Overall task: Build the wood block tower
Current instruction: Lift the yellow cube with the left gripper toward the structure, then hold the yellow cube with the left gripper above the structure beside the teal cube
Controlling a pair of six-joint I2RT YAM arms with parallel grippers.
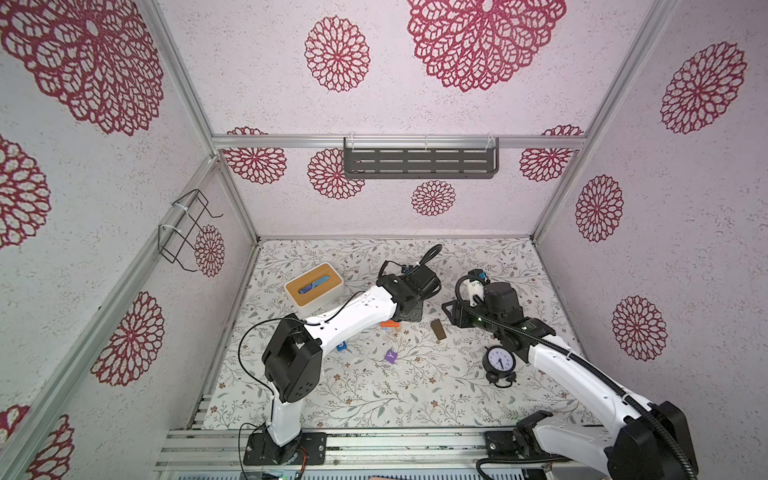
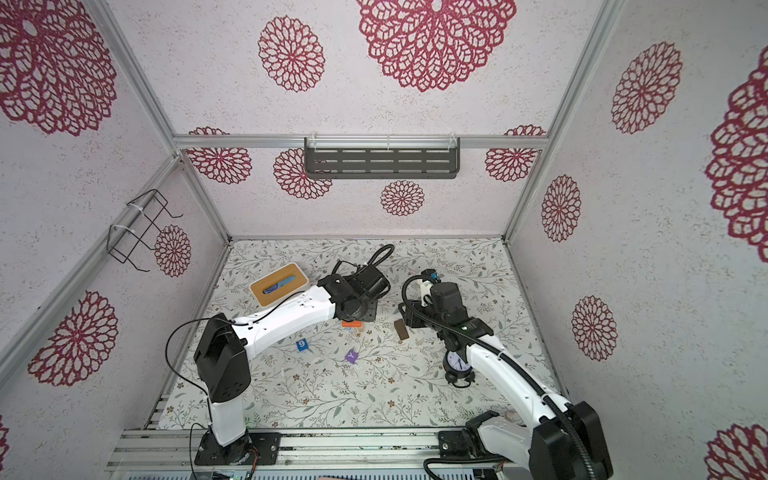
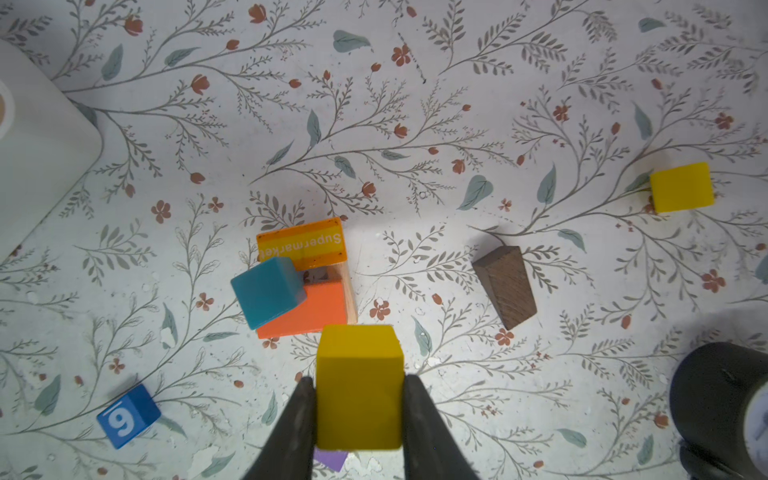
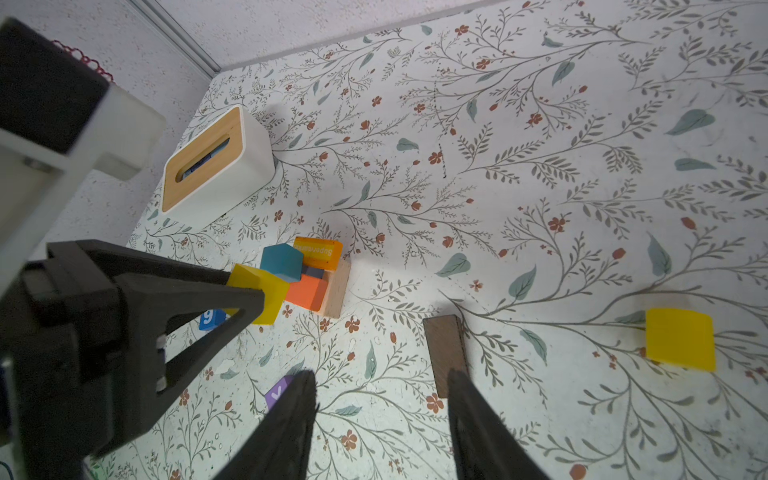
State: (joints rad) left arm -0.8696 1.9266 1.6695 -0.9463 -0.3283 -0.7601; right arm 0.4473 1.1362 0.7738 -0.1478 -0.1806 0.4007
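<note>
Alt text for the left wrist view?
The left pincer grips a yellow block near a tilted teal cube resting on an orange block. A dark brown wedge, another yellow cube and a blue 9 cube lie loose around.

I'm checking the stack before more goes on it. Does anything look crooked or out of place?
Yes. The teal cube sits twisted on the orange block, overhanging its edge instead of lying square. That looks a shaky seat for the yellow block held in the left hand.
</note>
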